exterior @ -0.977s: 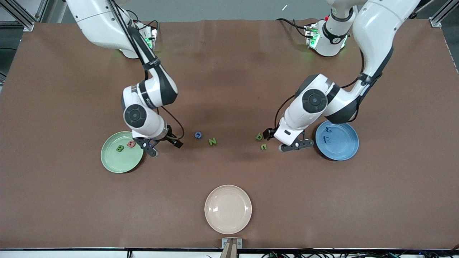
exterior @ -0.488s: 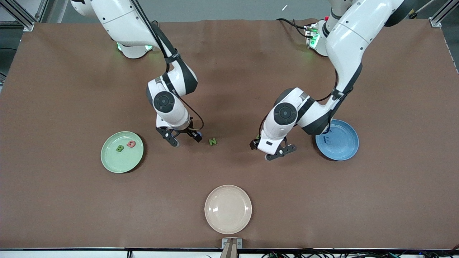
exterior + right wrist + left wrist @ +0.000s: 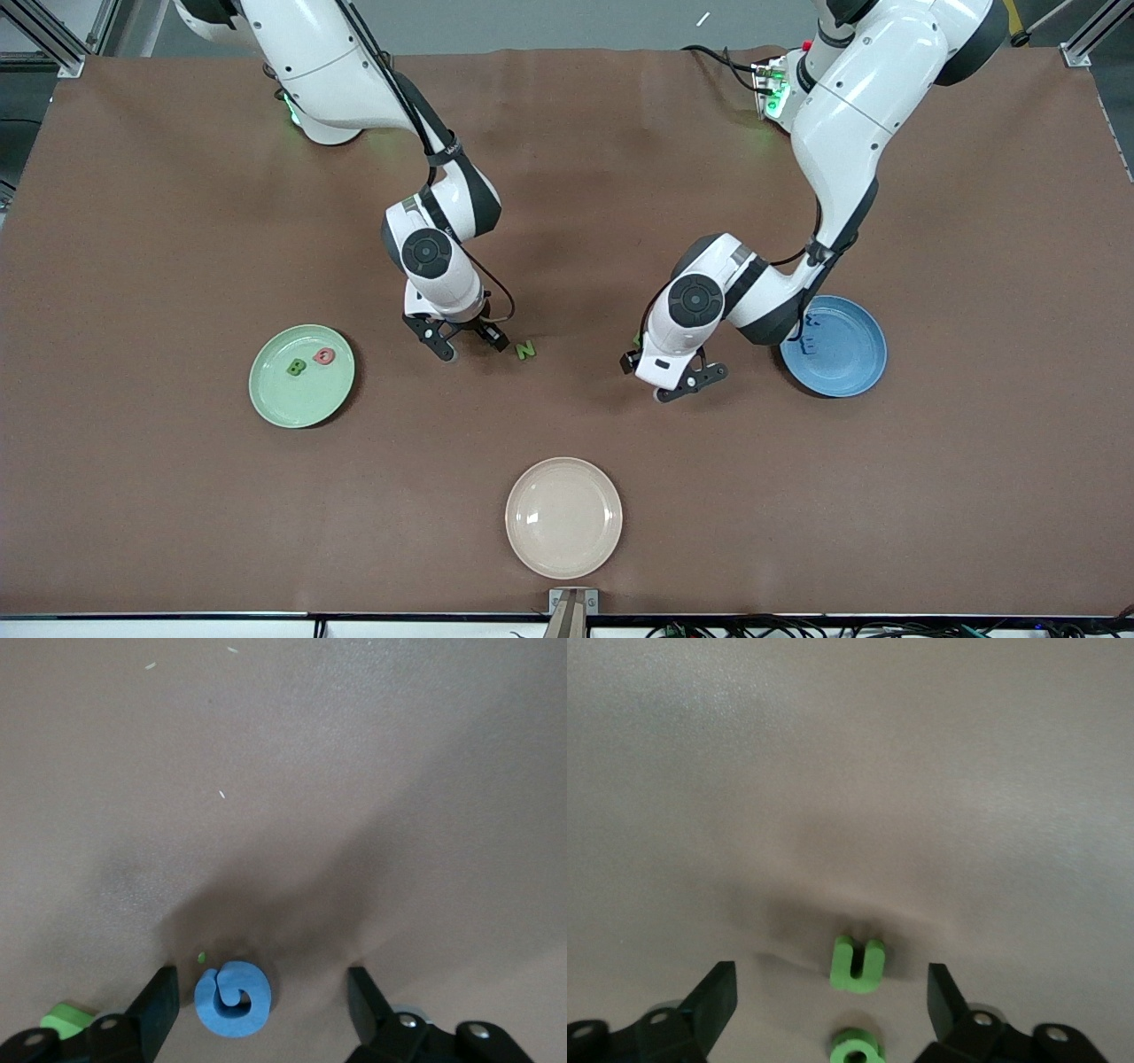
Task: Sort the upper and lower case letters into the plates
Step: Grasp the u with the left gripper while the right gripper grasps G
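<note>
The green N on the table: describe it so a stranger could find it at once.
Start at the mint green plate toward the right arm's end and move along the brown table toward the middle. Beside the right gripper lies the green N, flat on bare tabletop. It is the only letter the front view shows whole outside any plate.

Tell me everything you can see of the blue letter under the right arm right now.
The blue letter is a small flat curl like a G, of matte foam by its look, lying flat on the brown table. It sits between the open fingers of the right end effector, which hangs just above it, and neither finger touches it. A green letter lies close beside it. In the front view the arm hides it.
</note>
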